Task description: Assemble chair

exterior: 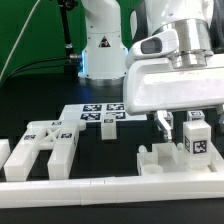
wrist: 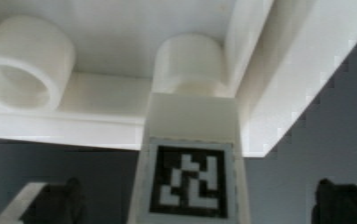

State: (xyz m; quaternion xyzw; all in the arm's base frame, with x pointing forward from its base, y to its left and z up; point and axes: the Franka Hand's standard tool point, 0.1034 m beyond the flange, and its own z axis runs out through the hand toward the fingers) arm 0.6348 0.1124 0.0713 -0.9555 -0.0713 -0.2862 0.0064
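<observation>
Right, claw: your gripper [wrist: 193,203] is spread wide. Its fingers [wrist: 38,200] sit on either side of the tagged post [wrist: 196,135] with dark table in both gaps, so it holds nothing.
Post: upright, tag facing the wrist camera, directly under the hand. In the exterior view it's near that view's right edge, just beside the notched block [exterior: 160,160]. Can't tell whether the two touch.
Other chair part: the slotted frame [exterior: 45,145] lies flat at the exterior view's left, well apart from the post.
Not chair: the marker board [exterior: 100,112] is mid-table and the border rail [exterior: 110,185] runs along the front.
Step, my read: you're lined up to close on the post, and the chair is barely started.
Risk 1: an off-centre close. One finger lands first and shoves the post sideways or tips it.
Risk 2: too shallow a descent. Pinching only the top edge could let the post swing or slip on the lift.
Risk 3: too deep or skewed a descent. A fingertip could clip the notched block next door and knock it out of place.
Risk 4: the post is narrow and smooth, so it may twist in the pads if gripped off-axis.
</observation>
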